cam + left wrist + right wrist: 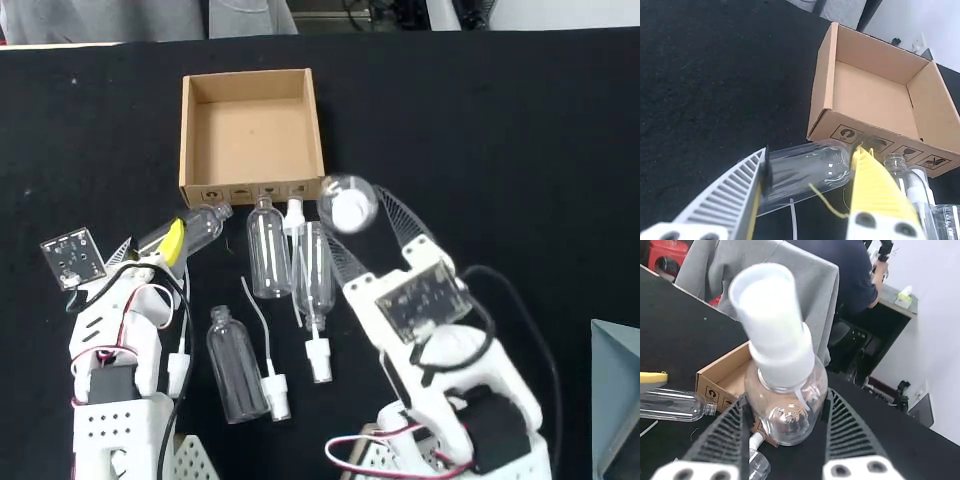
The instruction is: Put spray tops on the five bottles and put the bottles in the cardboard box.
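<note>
Your black table [520,140] carries the cardboard box [255,188] | left gripper [810,165] hovers over uncapped bottle [800,169] | right gripper [787,400] clamps capped bottle [785,417] | grey jacket [700,265] behind.

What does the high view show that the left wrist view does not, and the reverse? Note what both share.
High view adds: the right gripper holding a capped bottle, and a loose bottle lying between the arms. Left wrist view adds: a grey ribbed finger over the uncapped bottle. Both share: the cardboard box and the left gripper part open over that uncapped bottle.
</note>
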